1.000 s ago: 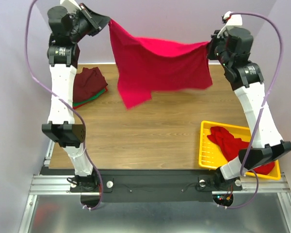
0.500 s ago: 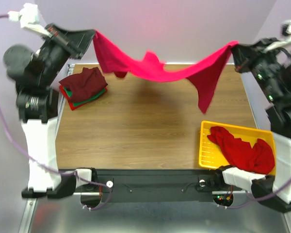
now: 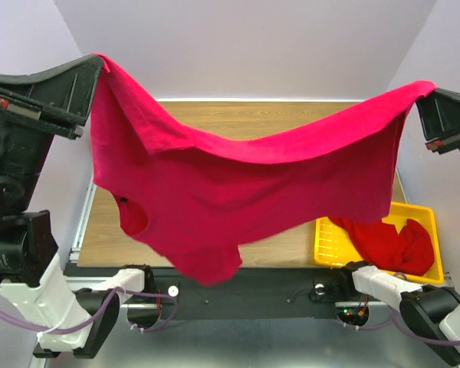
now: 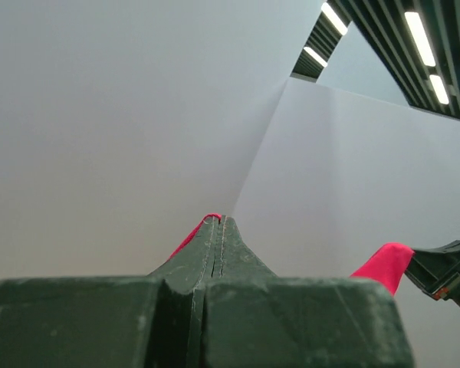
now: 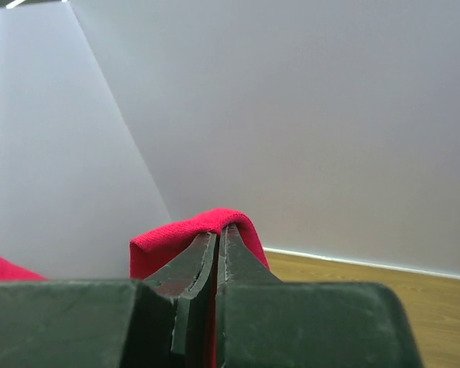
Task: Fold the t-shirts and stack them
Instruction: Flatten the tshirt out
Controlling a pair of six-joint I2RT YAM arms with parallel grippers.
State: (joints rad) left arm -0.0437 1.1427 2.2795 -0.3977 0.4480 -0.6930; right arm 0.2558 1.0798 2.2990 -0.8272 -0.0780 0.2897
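Robot lab cell, white partition walls (image 3: 253,46), wooden table (image 3: 291,119), ceiling strip lights (image 4: 418,31)

Two grippers show, the left gripper (image 3: 98,61) and the right gripper (image 3: 423,95), one on each of the two arms. There is one bright crimson t-shirt (image 3: 238,184), one yellow slotted tray (image 3: 323,244) and one wooden table (image 3: 238,119). The tray holds one heap of darker red cloth (image 3: 395,244); how many shirts make it up cannot be told.
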